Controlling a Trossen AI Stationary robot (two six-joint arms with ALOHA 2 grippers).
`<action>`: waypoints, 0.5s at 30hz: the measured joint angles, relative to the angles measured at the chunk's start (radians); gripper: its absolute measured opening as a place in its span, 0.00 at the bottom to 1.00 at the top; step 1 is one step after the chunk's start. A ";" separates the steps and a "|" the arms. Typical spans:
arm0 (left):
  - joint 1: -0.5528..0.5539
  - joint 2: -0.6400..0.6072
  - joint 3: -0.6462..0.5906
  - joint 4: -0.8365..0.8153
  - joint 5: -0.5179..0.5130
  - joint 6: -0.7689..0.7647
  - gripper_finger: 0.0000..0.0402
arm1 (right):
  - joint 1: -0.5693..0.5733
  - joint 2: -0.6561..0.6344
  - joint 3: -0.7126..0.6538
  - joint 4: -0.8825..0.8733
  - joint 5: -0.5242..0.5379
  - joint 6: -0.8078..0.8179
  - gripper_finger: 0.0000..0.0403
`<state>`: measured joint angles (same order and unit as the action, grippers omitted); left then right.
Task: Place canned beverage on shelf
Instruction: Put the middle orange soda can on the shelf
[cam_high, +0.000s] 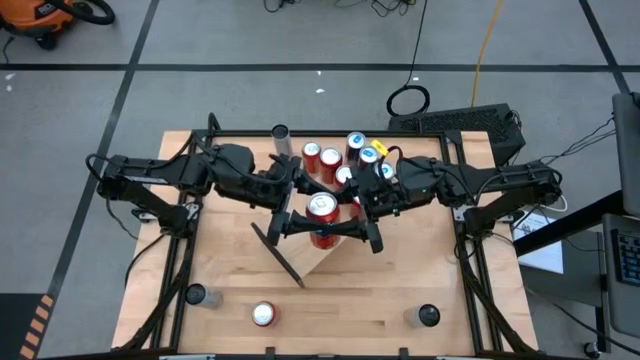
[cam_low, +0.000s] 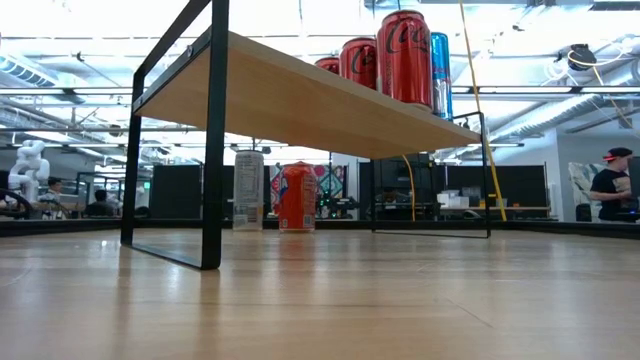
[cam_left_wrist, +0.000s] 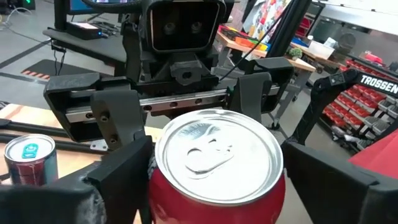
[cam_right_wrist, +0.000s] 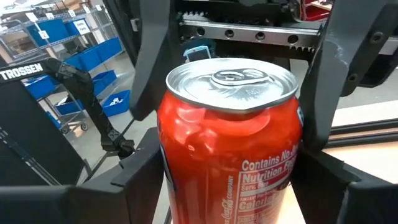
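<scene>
Over the shelf (cam_high: 300, 262), a red can (cam_high: 322, 209) is flanked by both grippers. It is clasped by the right gripper's (cam_right_wrist: 231, 186) jaws; the left gripper's (cam_left_wrist: 214, 180) jaws are spread around it, whether touching cannot be told.

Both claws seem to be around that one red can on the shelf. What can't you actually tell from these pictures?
- Red can, high view: both grippers crowd it, so which one grips is unclear.
- Same can, right wrist view: its base is cut off by the picture's edge, so contact with the shelf is hidden.
- Low view: the board hides the bottoms of the cans on it.
- Small can, left wrist view: label too small to read.
</scene>
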<state>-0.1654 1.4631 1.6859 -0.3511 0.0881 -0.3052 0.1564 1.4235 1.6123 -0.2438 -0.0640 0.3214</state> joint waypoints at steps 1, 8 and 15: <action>-0.001 0.000 0.000 -0.002 -0.001 0.004 0.92 | 0.000 0.000 0.000 0.000 0.003 0.000 0.66; -0.006 0.000 0.000 -0.037 -0.056 0.062 0.99 | -0.003 0.000 0.000 0.002 0.016 0.010 0.66; -0.007 0.000 0.000 -0.026 -0.090 0.054 0.90 | -0.006 0.001 0.000 0.007 0.017 0.011 0.66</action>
<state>-0.1722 1.4635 1.6863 -0.3769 -0.0019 -0.2509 0.1509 1.4240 1.6119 -0.2367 -0.0475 0.3326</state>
